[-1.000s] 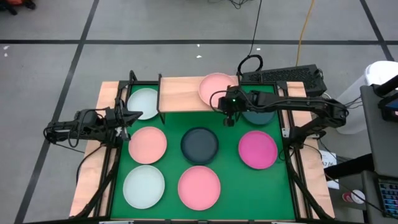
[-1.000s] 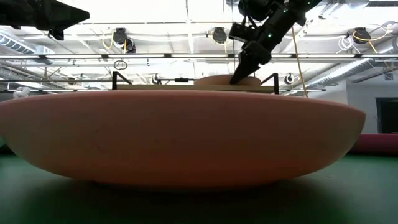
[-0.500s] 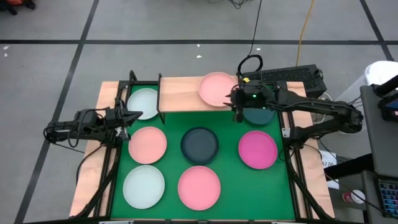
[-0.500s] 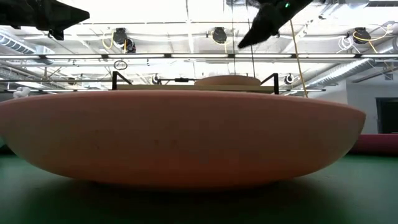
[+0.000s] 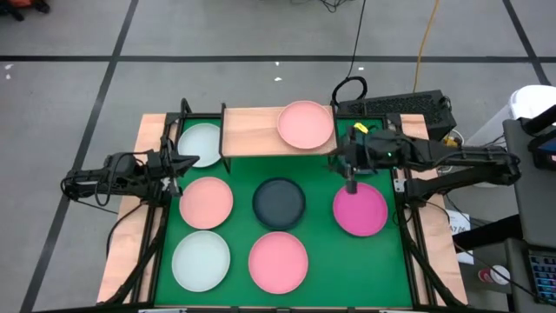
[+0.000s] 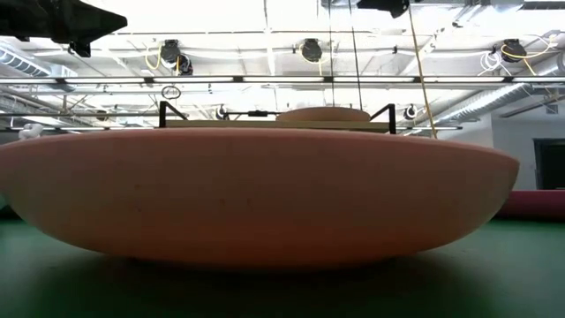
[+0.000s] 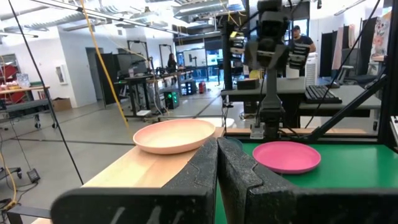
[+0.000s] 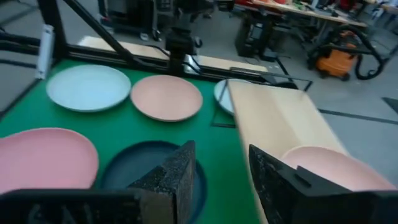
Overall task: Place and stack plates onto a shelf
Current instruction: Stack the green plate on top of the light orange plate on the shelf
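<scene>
A salmon pink plate (image 5: 306, 124) lies flat on the right end of the wooden shelf (image 5: 252, 130); the low view shows that plate (image 6: 322, 113) on the board. On the green mat lie a mint plate (image 5: 201, 143) by the shelf's left end, a salmon one (image 5: 206, 202), a dark teal one (image 5: 279, 203), a magenta one (image 5: 360, 210), a mint one (image 5: 201, 261) and a pink one (image 5: 278, 263). My right gripper (image 5: 351, 181) (image 8: 221, 180) is open, above the magenta plate's far edge. My left gripper (image 5: 187, 162) (image 7: 217, 165) is shut at the table's left side.
The right arm (image 5: 434, 161) reaches in from the table's right side and covers the mat right of the shelf. A black frame (image 5: 404, 187) borders the mat. A keyboard (image 5: 400, 106) lies beyond the far right corner. The pink plate (image 6: 265, 194) fills the low view.
My right gripper has risen from the near edge of the salmon plate on the shelf and moved toward the table's right and near side, ending above the magenta plate's far edge. The salmon plate stays on the shelf.
</scene>
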